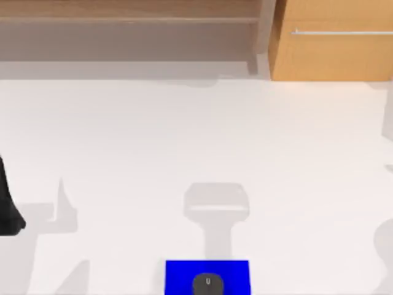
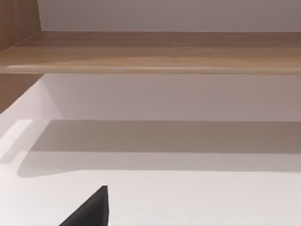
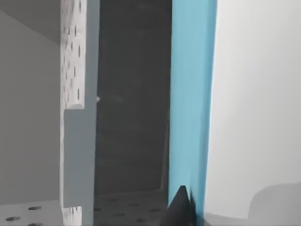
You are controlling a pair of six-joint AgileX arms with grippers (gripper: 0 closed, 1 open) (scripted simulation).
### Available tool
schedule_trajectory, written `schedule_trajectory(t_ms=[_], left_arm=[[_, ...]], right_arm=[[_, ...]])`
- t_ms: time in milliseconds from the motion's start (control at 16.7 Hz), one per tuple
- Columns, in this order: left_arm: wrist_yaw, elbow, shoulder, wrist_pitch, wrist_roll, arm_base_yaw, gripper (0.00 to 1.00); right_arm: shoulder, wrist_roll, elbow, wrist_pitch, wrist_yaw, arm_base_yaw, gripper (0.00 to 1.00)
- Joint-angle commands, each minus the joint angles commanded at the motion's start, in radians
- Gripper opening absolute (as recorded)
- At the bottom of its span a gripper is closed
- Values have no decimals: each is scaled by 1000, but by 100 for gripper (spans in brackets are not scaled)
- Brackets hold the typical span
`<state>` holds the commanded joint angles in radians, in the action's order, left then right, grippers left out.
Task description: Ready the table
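The white table (image 1: 196, 141) spans most of the top view. At its front edge shows a blue part of my own body with a dark grey round piece on it. My left arm (image 1: 8, 206) hangs as a black shape at the table's left edge. A black part of my left gripper (image 2: 91, 212) shows low over the white tabletop (image 2: 188, 197), facing the brown shelf (image 2: 150, 52). A dark part of my right gripper (image 3: 178, 209) sits beside a light blue upright panel (image 3: 193, 94).
A brown wooden shelf (image 1: 129, 24) runs along the back of the table. A light-orange cabinet (image 1: 334, 55) with a metal bar handle (image 1: 341, 32) stands at the back right. A grey perforated panel (image 3: 77, 56) and a dark recess (image 3: 134, 103) face the right wrist.
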<state>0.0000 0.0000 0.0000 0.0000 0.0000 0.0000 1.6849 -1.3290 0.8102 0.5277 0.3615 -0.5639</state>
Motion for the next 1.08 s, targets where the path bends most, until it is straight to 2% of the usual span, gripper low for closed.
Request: schedule_trajectory(t_ms=[420, 1080], left_arm=[[0, 0, 0, 0, 0, 0, 100], [0, 0, 0, 0, 0, 0, 100]], right_arm=[[170, -103, 80, 146, 95, 36, 0], [196, -117, 90, 159, 104, 36, 0]])
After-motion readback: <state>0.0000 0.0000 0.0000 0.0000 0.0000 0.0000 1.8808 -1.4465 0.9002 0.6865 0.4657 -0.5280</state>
